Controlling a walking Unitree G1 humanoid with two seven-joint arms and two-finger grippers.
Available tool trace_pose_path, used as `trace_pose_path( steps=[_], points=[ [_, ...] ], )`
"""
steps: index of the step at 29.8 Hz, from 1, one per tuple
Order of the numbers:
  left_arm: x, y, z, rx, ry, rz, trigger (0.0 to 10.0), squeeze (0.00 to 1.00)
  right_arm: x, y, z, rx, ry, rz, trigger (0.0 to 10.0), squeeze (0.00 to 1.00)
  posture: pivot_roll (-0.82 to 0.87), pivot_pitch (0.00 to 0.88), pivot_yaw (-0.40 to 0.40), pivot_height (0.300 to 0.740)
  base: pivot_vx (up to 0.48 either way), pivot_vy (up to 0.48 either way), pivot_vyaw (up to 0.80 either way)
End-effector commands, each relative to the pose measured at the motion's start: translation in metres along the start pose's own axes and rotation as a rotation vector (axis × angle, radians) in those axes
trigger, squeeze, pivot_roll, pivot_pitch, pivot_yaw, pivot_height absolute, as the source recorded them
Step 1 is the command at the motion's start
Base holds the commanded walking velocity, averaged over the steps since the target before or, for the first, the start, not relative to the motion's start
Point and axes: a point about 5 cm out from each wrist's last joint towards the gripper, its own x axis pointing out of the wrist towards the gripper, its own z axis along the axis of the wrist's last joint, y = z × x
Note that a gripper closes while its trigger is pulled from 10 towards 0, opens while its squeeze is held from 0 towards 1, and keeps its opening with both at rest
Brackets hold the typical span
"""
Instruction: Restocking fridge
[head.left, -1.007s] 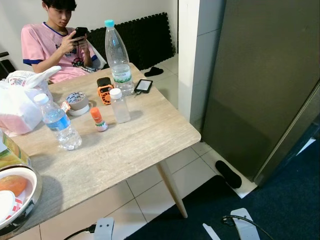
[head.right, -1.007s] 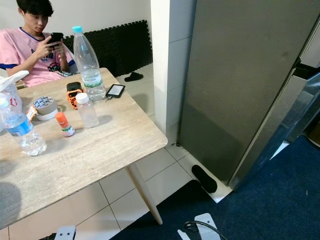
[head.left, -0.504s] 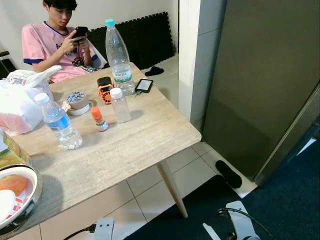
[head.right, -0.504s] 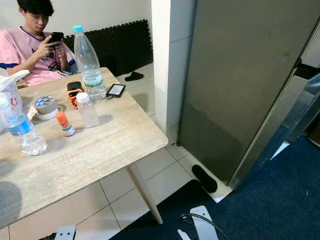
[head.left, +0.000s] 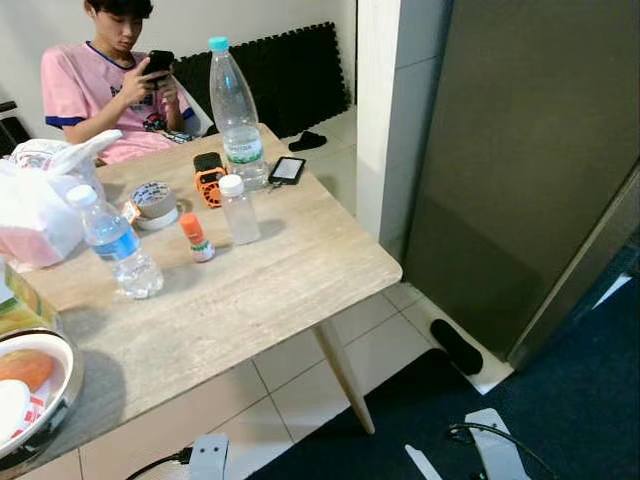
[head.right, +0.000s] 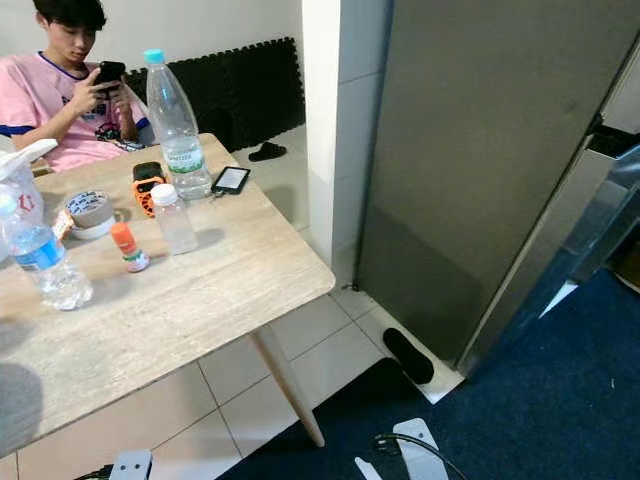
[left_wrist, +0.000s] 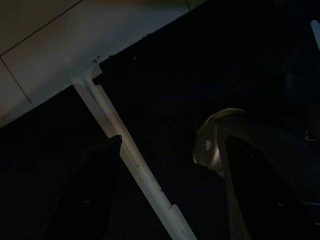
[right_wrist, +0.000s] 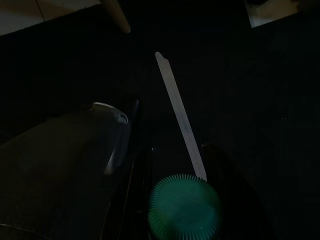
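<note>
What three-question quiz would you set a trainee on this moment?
1. True or false: the tall bottle lies on its side.
2. The phone on the table lies: A) beside the tall bottle, B) in the bowl, C) on the floor.
3. What colour is the cap of the bottle held in the right gripper?
Key: 1 false, it stands upright; 2 A; 3 green.
</note>
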Motion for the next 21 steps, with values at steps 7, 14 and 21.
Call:
trace_pose_path(
  steps=[7,14,21],
  points=[
    [0.000,0.000,-0.004,-0.005,0.015,0.000,10.0,0.00,0.001,0.009,0.004,-0.017,-0.010,0.015,10.0,0.00,0.02,0.000,0.027,0.740,0.000,0.000,0.00],
    [0.000,-0.001,-0.004,-0.006,0.015,-0.003,10.0,0.00,0.002,0.012,0.009,-0.020,-0.015,0.018,10.0,0.00,0.01,0.000,0.024,0.740,0.000,0.000,0.00],
    [0.000,-0.003,-0.003,-0.005,0.015,-0.007,10.0,0.00,0.002,0.009,0.009,-0.026,-0.016,0.014,10.0,0.00,0.01,0.000,0.020,0.740,0.000,0.000,0.00]
  ],
)
